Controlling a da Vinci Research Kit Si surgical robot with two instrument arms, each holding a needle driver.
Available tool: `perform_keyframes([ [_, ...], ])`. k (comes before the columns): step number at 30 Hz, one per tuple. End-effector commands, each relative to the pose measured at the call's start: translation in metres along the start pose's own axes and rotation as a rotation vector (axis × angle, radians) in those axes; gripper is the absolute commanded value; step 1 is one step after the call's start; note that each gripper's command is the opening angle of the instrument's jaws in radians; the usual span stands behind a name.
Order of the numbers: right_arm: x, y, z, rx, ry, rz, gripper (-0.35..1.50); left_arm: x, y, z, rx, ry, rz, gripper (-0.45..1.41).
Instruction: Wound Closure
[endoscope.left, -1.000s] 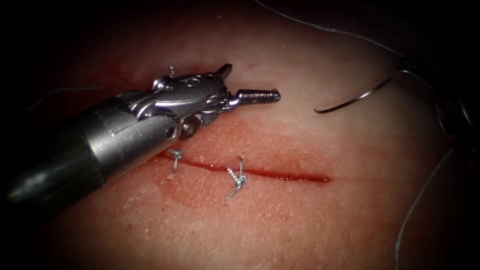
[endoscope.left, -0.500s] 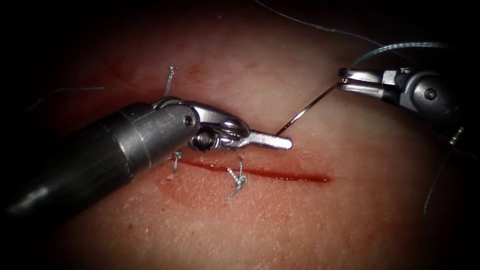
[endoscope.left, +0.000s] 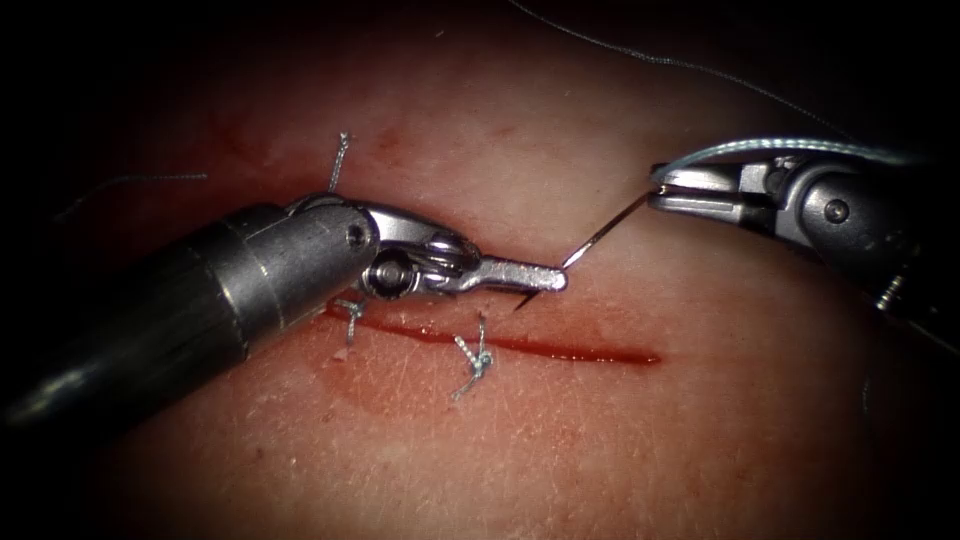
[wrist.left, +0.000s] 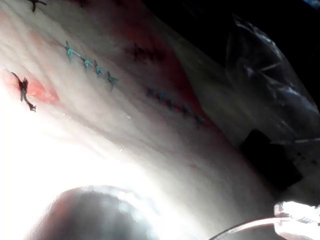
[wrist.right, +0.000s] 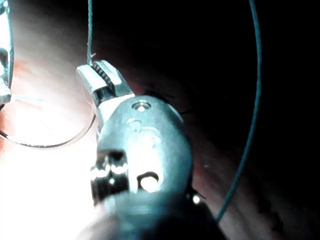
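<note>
over the tissue (endoscope.left: 620, 440), right tool (endoscope.left: 668, 189) clamps needle (endoscope.left: 598, 238); left tool (endoscope.left: 540, 279) jaws together

The endoscope's light fell brightest on the middle of the tissue (endoscope.left: 600, 420) and faded to black at every edge, while glare washed out the tissue in both wrist views, and the left tool's shaft (wrist.left: 95, 215) sat blurred and out of focus close to its camera.
</note>
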Motion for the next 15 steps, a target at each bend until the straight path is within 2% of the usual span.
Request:
perform_keyframes([
  [1, 0.0008, 0.0011, 0.0011, 0.005, 0.014, -0.006, -0.35, -0.0010, -0.0009, 0.0001, 0.005, -0.002, 0.002, -0.45],
  [3, 0.0010, 0.0010, 0.0015, 0.015, 0.016, -0.006, -0.35, -0.0012, -0.0012, -0.0001, 0.006, -0.003, -0.030, -0.45],
  [4, 0.0010, 0.0010, 0.0016, -0.003, 0.033, -0.002, -0.35, -0.0008, -0.0013, -0.0004, 0.004, -0.013, -0.107, -0.45],
  [5, 0.0009, 0.0010, 0.0016, -0.018, 0.046, 0.009, -0.35, -0.0006, -0.0013, -0.0003, -0.002, -0.012, -0.113, -0.45],
  [6, 0.0008, 0.0010, 0.0016, -0.066, 0.043, 0.061, -0.35, -0.0002, -0.0014, -0.0002, -0.015, -0.020, -0.173, -0.45],
  [7, 0.0005, 0.0010, 0.0017, -0.142, 0.045, 0.155, 0.12, 0.0002, -0.0016, 0.0000, -0.019, -0.053, -0.227, -0.45],
  [8, 0.0002, 0.0006, 0.0017, -0.249, 0.037, 0.298, 0.49, 0.0005, -0.0020, 0.0001, -0.025, -0.111, -0.277, -0.45],
  [9, -0.0004, -0.0006, 0.0018, -0.445, 0.007, 0.375, 0.68, 0.0005, -0.0027, 0.0001, -0.023, -0.163, -0.301, -0.45],
  [10, -0.0009, -0.0017, 0.0019, -0.624, -0.005, 0.463, 0.78, 0.0004, -0.0032, -0.0001, -0.024, -0.214, -0.350, -0.45],
  [11, -0.0013, -0.0024, 0.0021, -0.706, -0.018, 0.504, 0.94, 0.0006, -0.0033, -0.0004, -0.027, -0.292, -0.391, -0.45],
  [12, -0.0017, -0.0028, 0.0023, -0.725, -0.027, 0.544, 0.96, 0.0007, -0.0031, -0.0007, -0.032, -0.355, -0.395, -0.45],
  [13, -0.0020, -0.0035, 0.0024, -0.722, -0.033, 0.575, 0.83, 0.0008, -0.0029, -0.0010, -0.057, -0.404, -0.401, -0.45],
  [15, -0.0024, -0.0046, 0.0031, -0.676, -0.088, 0.587, 0.24, 0.0010, -0.0025, -0.0016, -0.231, -0.468, -0.417, -0.45],
])
